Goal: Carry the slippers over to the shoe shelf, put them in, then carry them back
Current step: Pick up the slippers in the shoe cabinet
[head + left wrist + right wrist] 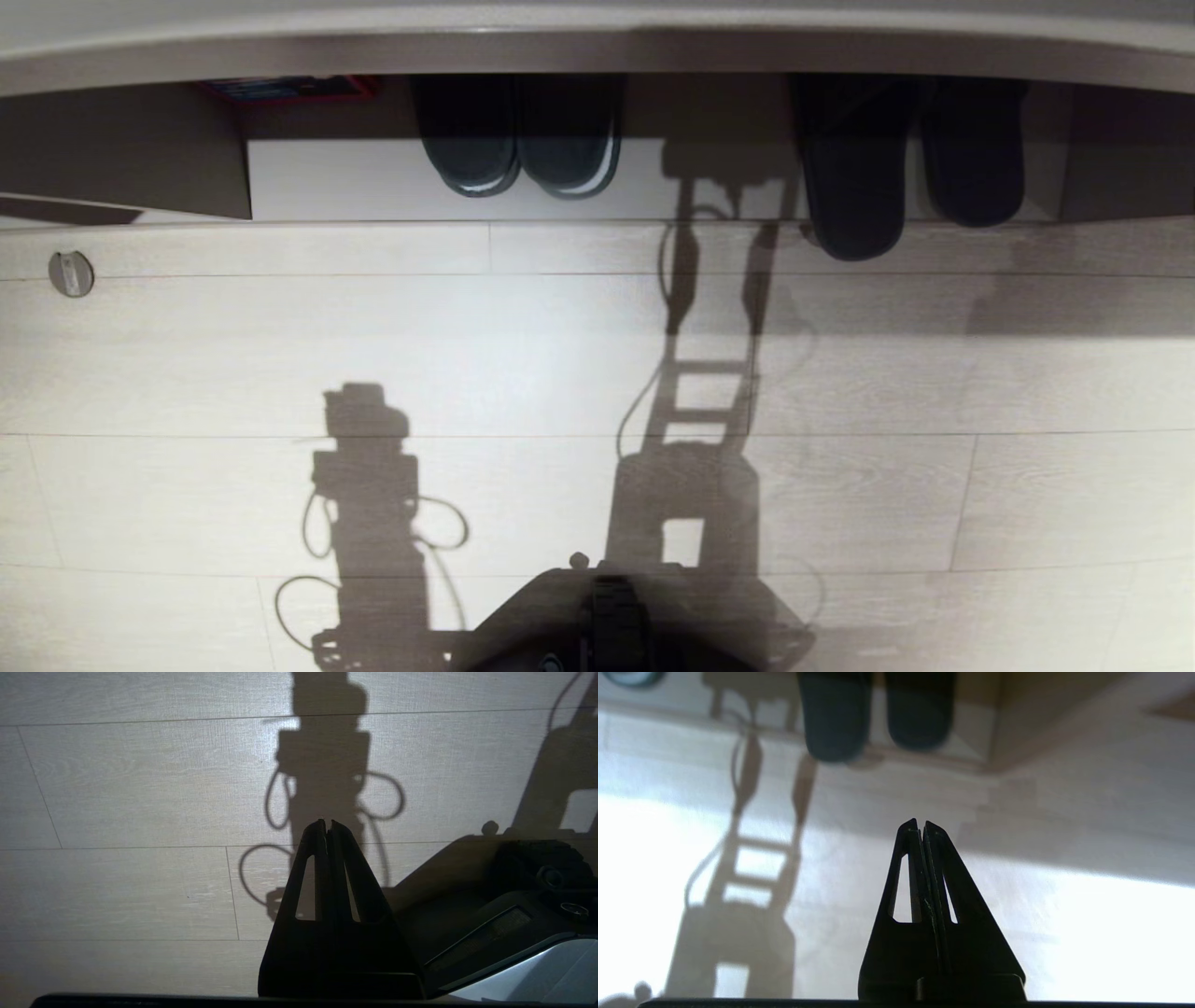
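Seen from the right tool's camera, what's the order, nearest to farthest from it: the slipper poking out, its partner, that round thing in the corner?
1. Slipper poking out, straight ahead.
2. Its partner, beside it, further in.
3. Round thing, far corner.

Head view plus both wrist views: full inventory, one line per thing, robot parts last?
slippers: 2, plain dark grey, at right in the shoe shelf; the left one's end sticks out over the floor.
second slipper pair: 2, dark with whitish sole edges, side by side in the wider cubby at centre.
shoe shelf: 1, pale board with dark edging, across the top.
red-edged flat item: 1, red and dark, back left of the wider cubby; cannot tell what it is.
round floor fitting: 1, grey, floor at left.
floor: pale wood planks carrying the robot's shadows.
robot base: dark, bottom centre.
left gripper: black fingers shut, empty, over bare floor.
right gripper: black fingers shut, empty, short of the slippers.
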`<state>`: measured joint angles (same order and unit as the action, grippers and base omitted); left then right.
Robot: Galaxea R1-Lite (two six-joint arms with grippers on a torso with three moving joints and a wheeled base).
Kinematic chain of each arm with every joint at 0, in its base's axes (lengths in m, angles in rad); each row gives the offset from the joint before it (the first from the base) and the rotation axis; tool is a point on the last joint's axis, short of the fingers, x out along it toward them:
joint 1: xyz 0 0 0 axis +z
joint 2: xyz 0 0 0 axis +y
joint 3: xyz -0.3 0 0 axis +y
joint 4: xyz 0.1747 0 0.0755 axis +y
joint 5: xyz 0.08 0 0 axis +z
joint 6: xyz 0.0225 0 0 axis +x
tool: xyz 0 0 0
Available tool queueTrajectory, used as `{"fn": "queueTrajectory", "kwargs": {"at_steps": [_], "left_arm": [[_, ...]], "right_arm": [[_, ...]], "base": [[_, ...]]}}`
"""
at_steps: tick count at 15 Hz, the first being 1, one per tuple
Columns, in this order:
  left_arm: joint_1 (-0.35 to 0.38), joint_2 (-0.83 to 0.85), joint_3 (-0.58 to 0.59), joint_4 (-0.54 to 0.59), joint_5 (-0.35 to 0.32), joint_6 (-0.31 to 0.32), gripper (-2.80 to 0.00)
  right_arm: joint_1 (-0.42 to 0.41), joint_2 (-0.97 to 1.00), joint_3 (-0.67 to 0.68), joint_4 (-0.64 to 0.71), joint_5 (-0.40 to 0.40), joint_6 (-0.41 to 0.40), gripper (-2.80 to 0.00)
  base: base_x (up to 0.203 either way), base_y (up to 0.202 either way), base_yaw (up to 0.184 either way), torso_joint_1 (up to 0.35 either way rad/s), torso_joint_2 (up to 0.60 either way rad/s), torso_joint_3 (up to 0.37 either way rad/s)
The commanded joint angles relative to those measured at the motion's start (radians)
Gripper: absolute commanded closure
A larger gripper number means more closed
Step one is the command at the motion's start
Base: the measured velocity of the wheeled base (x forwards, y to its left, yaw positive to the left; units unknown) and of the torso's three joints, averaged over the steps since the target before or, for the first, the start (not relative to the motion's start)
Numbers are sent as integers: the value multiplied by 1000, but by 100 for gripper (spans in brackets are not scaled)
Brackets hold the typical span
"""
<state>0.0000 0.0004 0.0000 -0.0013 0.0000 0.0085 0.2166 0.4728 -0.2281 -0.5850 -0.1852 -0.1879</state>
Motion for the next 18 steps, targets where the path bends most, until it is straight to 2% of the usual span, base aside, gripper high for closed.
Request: {"fn": "queueTrajectory", "kwargs": {"at_steps": [1, 2, 4, 6, 8, 11, 14, 16, 18], "left_arm": [[0, 0, 0, 0, 0, 1, 0], [0, 0, 0, 0, 0, 1, 0], [0, 0, 0, 1, -2, 1, 0], [0, 0, 0, 1, -2, 2, 0], [0, 0, 0, 1, -2, 2, 0], [0, 0, 0, 0, 0, 1, 0], [0, 0, 0, 1, -2, 2, 0], [0, 0, 0, 1, 0, 0, 0], [0, 0, 0, 1, 0, -1, 0]], "right_arm": [[-63, -168, 19, 78, 11, 11, 0], [-86, -189, 48, 97, 10, 26, 0], [-96, -189, 127, 37, -11, 48, 0], [-162, -205, 151, 19, -3, 50, 0], [-188, -309, 185, 116, 51, 51, 0], [-206, -475, 204, 355, 137, 54, 0], [-212, -472, 228, 528, 176, 65, 0], [-212, -471, 228, 586, 199, 98, 0], [-212, -471, 230, 588, 201, 102, 0]], "base": [[0, 0, 0, 0, 0, 0], [0, 0, 0, 0, 0, 0], [0, 0, 0, 0, 0, 0], [0, 0, 0, 0, 0, 0], [0, 0, 0, 0, 0, 0], [0, 0, 0, 0, 0, 0], [0, 0, 0, 0, 0, 0], [0, 0, 0, 0, 0, 0], [0, 0, 0, 0, 0, 0]]}}
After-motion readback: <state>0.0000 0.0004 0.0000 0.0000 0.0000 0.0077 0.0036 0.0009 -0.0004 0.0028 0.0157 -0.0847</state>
